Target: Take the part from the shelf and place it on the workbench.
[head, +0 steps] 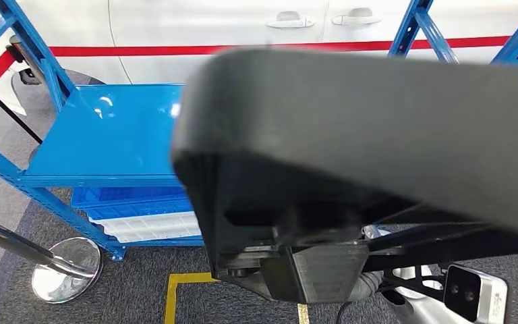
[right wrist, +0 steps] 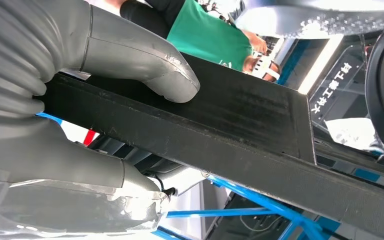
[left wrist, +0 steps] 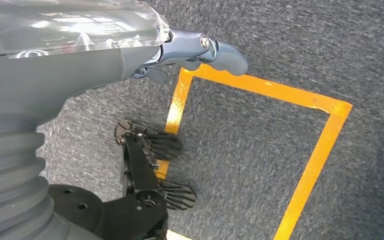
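Right hand (right wrist: pixel 80 100) gripping black part (head: pixel 378 135), fingers partly hidden

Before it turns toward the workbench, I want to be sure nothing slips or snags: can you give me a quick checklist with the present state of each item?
1. Part held by the right hand: ok, the thumb presses on one face and fingers on the other.
2. Part off the shelf: ok, it is raised close to the head camera, above the blue shelf.
3. Left hand free: ok, it hangs over the carpet and holds nothing.
4. Forward view: not ok, the part blocks much of the head view.
5. Person near: not ok, someone in green stands beyond the part.
6. Workbench ready: cannot tell.
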Controlling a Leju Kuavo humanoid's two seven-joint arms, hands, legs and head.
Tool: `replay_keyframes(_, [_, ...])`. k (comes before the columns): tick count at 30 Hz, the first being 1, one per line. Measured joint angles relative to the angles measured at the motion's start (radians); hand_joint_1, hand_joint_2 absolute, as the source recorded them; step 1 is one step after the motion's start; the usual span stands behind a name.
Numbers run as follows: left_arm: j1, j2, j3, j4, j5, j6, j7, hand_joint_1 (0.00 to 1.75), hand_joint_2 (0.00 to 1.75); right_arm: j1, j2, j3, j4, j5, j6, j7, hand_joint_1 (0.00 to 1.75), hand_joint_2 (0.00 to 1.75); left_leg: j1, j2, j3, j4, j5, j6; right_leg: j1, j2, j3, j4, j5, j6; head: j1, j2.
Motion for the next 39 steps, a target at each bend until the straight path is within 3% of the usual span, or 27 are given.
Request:
replay_keyframes(2, [0.001, 0.000, 0.000, 0.000, 0.000, 0.000, 0.001, 0.00, 1.75, 0.000, 0.000, -0.004, 0.005, -0.003, 0.000, 0.000, 1.75, 1.75, -0.001, 0.002, -0.009, -0.009, 0.017, 0.014, -0.002, 0.001, -0.002, -0.005, 0.013, 0.012, 0.000, 0.000])
replay_keyframes(3, [0.001, 0.000, 0.000, 0.000, 0.000, 0.000, 0.001, 0.00, 1.75, 0.001, 0.000, -0.007, 0.006, -0.004, 0.001, -0.001, 1.75, 1.75, 0.001, 0.004, -0.016, -0.013, 0.029, 0.022, -0.003, 0.003, -0.008, 0.002, 0.001, 0.017, 0.000, 0.000])
replay_keyframes(4, [0.001, -0.001, 0.000, 0.000, 0.000, 0.000, 0.001, 0.00, 1.75, 0.002, 0.000, -0.011, 0.008, -0.006, 0.003, -0.001, 1.75, 1.75, 0.004, 0.007, -0.025, -0.017, 0.042, 0.031, -0.003, 0.005, -0.017, 0.024, -0.030, 0.021, 0.000, 0.000])
replay_keyframes(5, [0.001, -0.001, 0.000, 0.000, -0.001, 0.000, 0.000, 0.00, 1.75, 0.003, 0.001, -0.015, 0.009, -0.006, 0.006, -0.001, 1.75, 1.75, 0.005, 0.010, -0.038, -0.019, 0.056, 0.037, -0.004, 0.007, -0.031, 0.068, -0.079, 0.024, 0.000, 0.000])
replay_keyframes(7, [0.001, -0.001, 0.000, 0.000, 0.000, 0.001, 0.000, 0.00, 1.75, 0.005, 0.003, -0.022, 0.011, -0.007, 0.011, -0.001, 1.75, 1.75, 0.004, 0.012, -0.068, -0.017, 0.078, 0.043, -0.004, 0.009, -0.061, 0.196, -0.172, 0.028, 0.000, 0.000])
replay_keyframes(8, [0.001, -0.001, 0.000, 0.000, 0.000, 0.001, -0.001, 0.00, 1.75, 0.007, 0.004, -0.024, 0.013, -0.008, 0.013, -0.001, 1.75, 1.75, 0.003, 0.012, -0.085, -0.014, 0.089, 0.042, -0.004, 0.009, -0.067, 0.250, -0.190, 0.030, 0.000, 0.000])
replay_keyframes(9, [0.001, -0.002, 0.000, 0.000, 0.001, 0.003, -0.002, 0.00, 1.75, 0.007, 0.004, -0.026, 0.015, -0.008, 0.014, -0.001, 1.75, 1.75, 0.003, 0.013, -0.101, -0.010, 0.098, 0.041, -0.005, 0.009, -0.060, 0.276, -0.182, 0.032, 0.000, 0.000])
replay_keyframes(10, [0.001, -0.002, 0.000, 0.000, 0.001, 0.005, -0.002, 0.00, 1.75, 0.008, 0.004, -0.027, 0.017, -0.008, 0.015, -0.001, 1.75, 1.75, 0.004, 0.014, -0.118, -0.004, 0.106, 0.038, -0.006, 0.009, -0.036, 0.267, -0.156, 0.033, 0.000, 0.000])
replay_keyframes(12, [0.002, -0.004, 0.000, 0.000, 0.003, 0.011, -0.003, 0.00, 1.75, 0.006, 0.004, -0.030, 0.021, -0.008, 0.015, -0.001, 1.75, 1.75, 0.004, 0.014, -0.149, 0.013, 0.118, 0.032, -0.007, 0.007, 0.056, 0.158, -0.115, 0.030, 0.000, 0.000])
replay_keyframes(14, [0.002, -0.005, 0.000, 0.000, 0.003, 0.018, -0.002, 0.00, 1.75, 0.003, 0.004, -0.034, 0.022, -0.008, 0.017, -0.001, 1.75, 1.75, 0.001, 0.014, -0.168, 0.029, 0.128, 0.023, -0.003, 0.007, 0.139, 0.032, -0.130, 0.021, 0.000, 0.000])
replay_keyframes(15, [0.002, -0.005, 0.000, 0.000, 0.003, 0.024, 0.001, 0.00, 1.75, 0.001, 0.004, -0.035, 0.024, -0.008, 0.017, -0.001, 1.75, 1.75, 0.001, 0.014, -0.173, 0.032, 0.134, 0.017, 0.000, 0.007, 0.156, 0.001, -0.142, 0.016, 0.000, 0.000])
replay_keyframes(17, [0.003, -0.004, 0.000, 0.000, 0.004, 0.038, 0.010, 0.00, 1.75, -0.001, 0.004, -0.040, 0.028, -0.009, 0.017, -0.002, 1.75, 1.75, 0.001, 0.013, -0.181, 0.033, 0.147, 0.005, 0.002, 0.006, 0.150, -0.011, -0.135, 0.002, 0.000, 0.000])
replay_keyframes(18, [0.005, -0.004, 0.000, 0.000, 0.004, 0.045, 0.015, 0.00, 1.75, -0.002, 0.004, -0.042, 0.031, -0.010, 0.018, -0.002, 1.75, 1.75, 0.002, 0.012, -0.188, 0.038, 0.140, -0.001, 0.000, 0.005, 0.141, -0.012, -0.124, -0.005, 0.000, 0.000])
replay_keyframes(19, [0.007, -0.004, 0.001, 0.000, 0.005, 0.052, 0.020, 0.00, 1.75, -0.004, 0.004, -0.045, 0.033, -0.011, 0.020, -0.002, 1.75, 1.75, 0.003, 0.011, -0.199, 0.057, 0.115, -0.007, -0.003, 0.003, 0.130, -0.015, -0.113, -0.014, 0.000, 0.000])
replay_keyframes(22, [0.011, -0.005, 0.001, 0.000, 0.008, 0.065, 0.029, 0.00, 1.75, -0.007, 0.002, -0.048, 0.042, -0.014, 0.028, -0.002, 1.75, 1.75, 0.010, 0.008, -0.242, 0.216, -0.024, -0.027, -0.004, 0.001, 0.090, -0.016, -0.079, -0.026, 0.000, 0.000])
replay_keyframes(23, [0.011, -0.004, 0.002, 0.000, 0.009, 0.068, 0.031, 0.00, 1.75, -0.007, 0.001, -0.049, 0.045, -0.015, 0.030, -0.002, 1.75, 1.75, 0.012, 0.008, -0.249, 0.273, -0.047, -0.032, -0.003, 0.001, 0.077, -0.015, -0.069, -0.025, 0.000, 0.000])
replay_keyframes(24, [0.011, -0.004, 0.002, 0.000, 0.009, 0.070, 0.033, 0.00, 1.75, -0.007, 0.001, -0.049, 0.048, -0.016, 0.033, -0.002, 1.75, 1.75, 0.013, 0.008, -0.245, 0.306, -0.047, -0.035, -0.003, 0.001, 0.063, -0.013, -0.059, -0.024, 0.000, 0.000])
replay_keyframes(25, [0.011, -0.004, 0.002, 0.000, 0.009, 0.073, 0.036, 0.00, 1.75, -0.007, 0.001, -0.050, 0.051, -0.019, 0.038, -0.002, 1.75, 1.75, 0.015, 0.008, -0.225, 0.303, -0.025, -0.036, -0.003, 0.001, 0.050, -0.010, -0.050, -0.022, 0.000, 0.000])
replay_keyframes(27, [0.011, -0.005, 0.002, 0.000, 0.010, 0.082, 0.042, 0.00, 1.75, -0.008, 0.001, -0.053, 0.057, -0.025, 0.051, -0.002, 1.75, 1.75, 0.016, 0.007, -0.139, 0.201, 0.024, -0.033, -0.003, 0.001, 0.027, -0.005, -0.037, -0.016, 0.000, 0.000])
replay_keyframes(29, [0.011, -0.005, 0.003, 0.000, 0.014, 0.091, 0.047, 0.00, 1.75, -0.010, 0.001, -0.060, 0.063, -0.031, 0.068, -0.002, 1.75, 1.75, 0.013, 0.004, -0.045, 0.061, 0.023, -0.021, -0.001, 0.002, 0.015, -0.002, -0.025, -0.005, 0.000, 0.000])
replay_keyframes(30, [0.012, -0.005, 0.005, 0.000, 0.017, 0.095, 0.048, 0.00, 1.75, -0.011, 0.001, -0.065, 0.066, -0.033, 0.079, -0.002, 1.75, 1.75, 0.010, 0.002, -0.022, 0.020, 0.013, -0.013, -0.001, 0.002, 0.013, -0.002, -0.018, 0.001, 0.000, 0.000])
replay_keyframes(32, [0.015, -0.008, 0.012, 0.000, 0.021, 0.100, 0.051, 0.00, 1.75, -0.011, 0.002, -0.074, 0.075, -0.036, 0.099, -0.002, 1.75, 1.75, 0.008, 0.002, -0.019, -0.005, 0.014, 0.003, -0.001, 0.002, 0.012, -0.007, -0.003, 0.014, 0.000, 0.000])
replay_keyframes(34, [0.017, -0.011, 0.018, 0.000, 0.022, 0.103, 0.052, 0.00, 1.75, -0.011, 0.003, -0.084, 0.083, -0.036, 0.113, -0.003, 1.75, 1.75, 0.010, 0.005, -0.026, -0.013, 0.032, 0.019, -0.003, 0.004, -0.001, 0.010, -0.019, 0.024, 0.000, 0.000])
replay_keyframes(35, [0.017, -0.013, 0.020, 0.000, 0.023, 0.103, 0.052, 0.00, 1.75, -0.009, 0.003, -0.090, 0.087, -0.036, 0.119, -0.003, 1.75, 1.75, 0.012, 0.007, -0.031, -0.016, 0.041, 0.027, -0.003, 0.006, -0.018, 0.049, -0.049, 0.027, 0.000, 0.000])
replay_keyframes(37, [0.018, -0.015, 0.022, 0.000, 0.026, 0.101, 0.052, 0.00, 1.75, 0.001, 0.004, -0.102, 0.094, -0.034, 0.136, -0.003, 1.75, 1.75, 0.008, 0.008, -0.046, -0.013, 0.052, 0.035, -0.004, 0.008, -0.067, 0.178, -0.126, 0.028, 0.000, 0.000])
replay_keyframes(38, [0.020, -0.015, 0.022, 0.000, 0.028, 0.100, 0.052, 0.00, 1.75, 0.008, 0.004, -0.108, 0.099, -0.032, 0.143, -0.003, 1.75, 1.75, 0.006, 0.008, -0.054, -0.010, 0.056, 0.036, -0.004, 0.008, -0.088, 0.240, -0.153, 0.029, 0.000, 0.000])
replay_keyframes(39, [0.021, -0.016, 0.023, 0.000, 0.029, 0.099, 0.051, 0.00, 1.75, 0.015, 0.004, -0.114, 0.103, -0.031, 0.149, -0.003, 1.75, 1.75, 0.005, 0.008, -0.060, -0.007, 0.058, 0.037, -0.004, 0.008, -0.094, 0.271, -0.160, 0.028, 0.000, 0.000])
